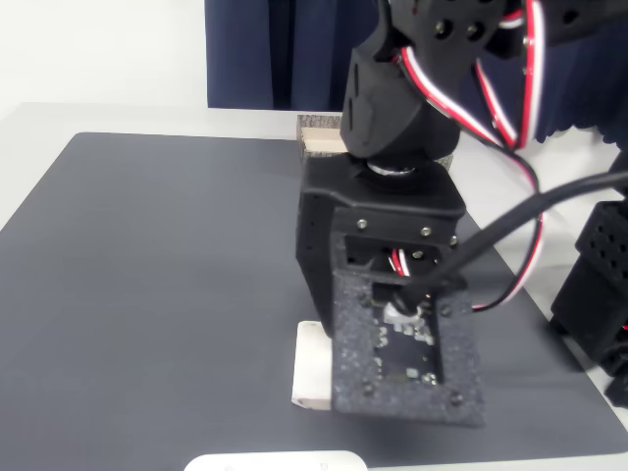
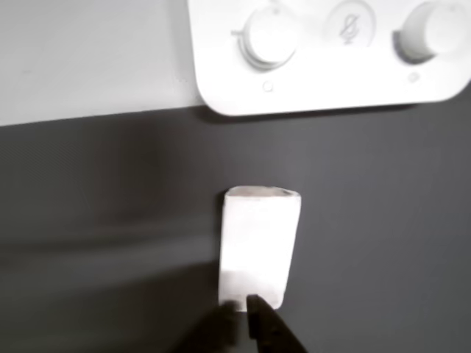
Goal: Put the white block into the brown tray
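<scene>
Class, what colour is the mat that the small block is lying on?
Dark grey, plain and unpatterned. The mat shows best in the fixed view, with the white block lying on it.

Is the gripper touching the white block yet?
Cannot tell. In the wrist view the gripper tips overlap the near end of the white block, but neither contact nor a gap shows plainly.

A dark grey matt mat (image 1: 147, 275) covers the table, smooth and free of shine. The small white oblong block (image 2: 259, 246) looks like smooth plastic with a soft sheen. The wide flat white plastic device (image 2: 331, 55) at the wrist view's top is smooth and slightly glossy. The arm's black housing (image 1: 378, 231) looks like matt plastic, its lower plate (image 1: 407, 353) rough and speckled.
</scene>
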